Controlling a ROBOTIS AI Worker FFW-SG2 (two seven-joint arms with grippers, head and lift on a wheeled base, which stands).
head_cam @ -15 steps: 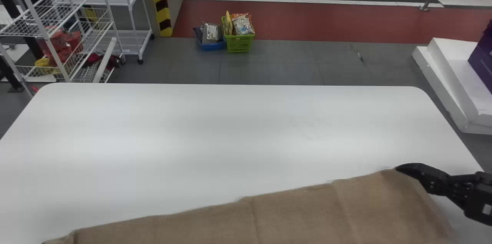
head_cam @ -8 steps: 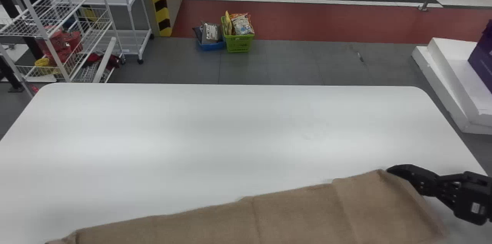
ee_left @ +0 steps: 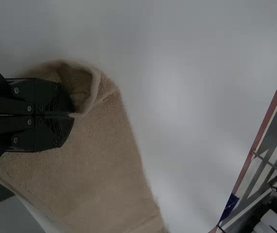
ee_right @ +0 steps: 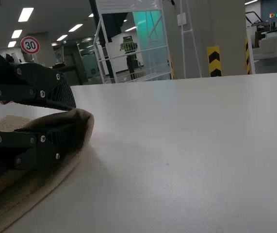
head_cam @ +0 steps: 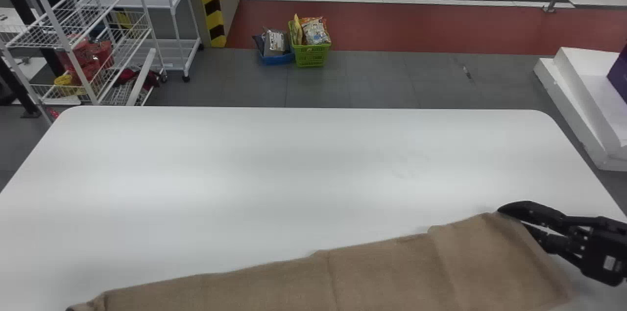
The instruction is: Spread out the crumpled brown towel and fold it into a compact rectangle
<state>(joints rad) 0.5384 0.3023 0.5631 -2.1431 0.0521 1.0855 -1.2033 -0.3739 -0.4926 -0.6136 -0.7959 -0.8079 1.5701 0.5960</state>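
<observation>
The right gripper [head_cam: 512, 219] is at the far right corner of the brown towel [head_cam: 382, 272], which lies as a long slanting band along the near side of the table. In the right wrist view the right gripper [ee_right: 73, 119] has its fingers apart, the lower one tucked inside a curled layer of the towel [ee_right: 84, 127] and the upper one above that edge. The left wrist view has the left gripper [ee_left: 73, 115] closed on a towel [ee_left: 104, 165] end, where the cloth curls up in a loop beside the fingertips.
The white table [head_cam: 274, 169] stretches beyond the towel to its far edge. Past it stand a wire shelf [head_cam: 103, 36] at the left, a green basket [head_cam: 311, 55] on the floor and white blocks [head_cam: 578, 100] at the right.
The right gripper's fingers have parted at the towel's corner, after it and that corner moved slightly left. The head view has shifted a little, so the background sits farther right.
</observation>
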